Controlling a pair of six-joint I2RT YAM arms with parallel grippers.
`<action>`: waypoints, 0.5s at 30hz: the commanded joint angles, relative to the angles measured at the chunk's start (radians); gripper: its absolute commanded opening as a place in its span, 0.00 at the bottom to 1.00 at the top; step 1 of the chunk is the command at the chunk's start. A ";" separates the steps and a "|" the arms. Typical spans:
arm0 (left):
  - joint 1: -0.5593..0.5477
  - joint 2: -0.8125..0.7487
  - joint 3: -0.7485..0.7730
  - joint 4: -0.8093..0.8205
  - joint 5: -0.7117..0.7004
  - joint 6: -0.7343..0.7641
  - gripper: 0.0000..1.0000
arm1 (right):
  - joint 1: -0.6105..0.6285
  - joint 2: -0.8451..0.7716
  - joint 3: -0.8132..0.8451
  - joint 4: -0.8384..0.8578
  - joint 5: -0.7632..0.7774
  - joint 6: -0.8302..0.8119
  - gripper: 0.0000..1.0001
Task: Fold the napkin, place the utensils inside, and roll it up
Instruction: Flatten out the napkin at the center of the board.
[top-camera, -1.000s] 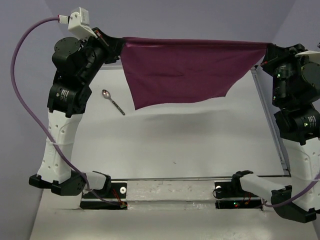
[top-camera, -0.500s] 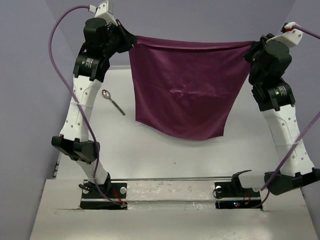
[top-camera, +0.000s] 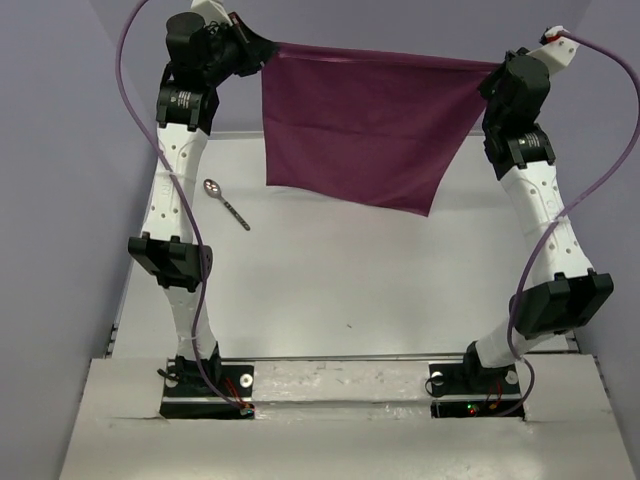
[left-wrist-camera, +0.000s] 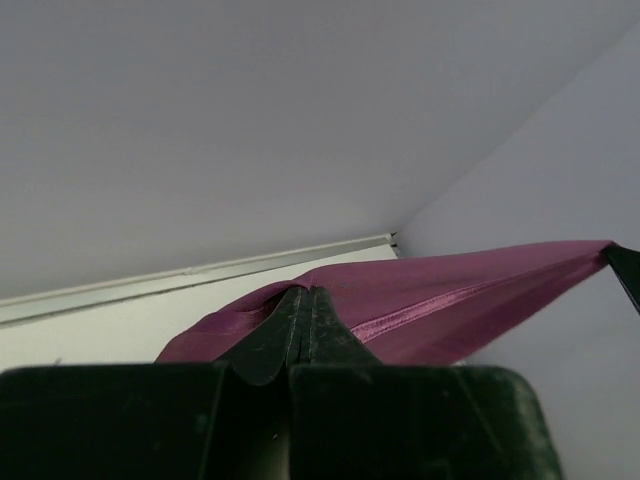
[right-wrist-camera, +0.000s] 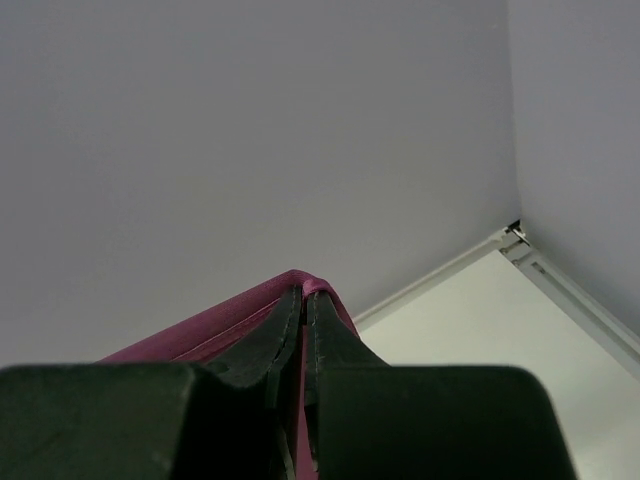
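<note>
Since half a second ago both arms have moved lower and further back, and the cloth's lower edge has come up well off the table.

Left gripper (top-camera: 256, 48): jaws pinched together on the napkin's (top-camera: 365, 120) top left corner; the left wrist view shows the fabric coming out right at the closed tips (left-wrist-camera: 300, 300). Right gripper (top-camera: 493, 80): same, clamped on the top right corner, with purple hem wrapped over the tips in the right wrist view (right-wrist-camera: 303, 292).

The napkin is held in the air as a curtain. Its top edge is taut, running left to right between the two grippers, slightly lower on the right. The body hangs down unfolded, and its lowest corner sits toward the right side. It looks clear of the table (top-camera: 350, 280).

Spoon (top-camera: 226, 203) lies flat on the table, below and just left of the cloth, bowl far-left, handle pointing near-right. It is on the left arm's side, so that arm is nearer.

Judgement: still at the spread/fold stage. Next the cloth must go down and forward, keeping clear of the spoon.
</note>
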 joint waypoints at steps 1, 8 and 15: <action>0.043 0.000 0.054 0.188 0.108 -0.056 0.00 | -0.062 0.016 0.108 0.145 -0.010 0.048 0.01; 0.057 -0.047 -0.040 0.207 0.205 -0.058 0.00 | -0.071 -0.019 0.021 0.158 -0.036 0.060 0.01; 0.042 -0.308 -0.534 0.187 0.205 0.052 0.00 | -0.071 -0.237 -0.313 0.146 -0.059 0.092 0.01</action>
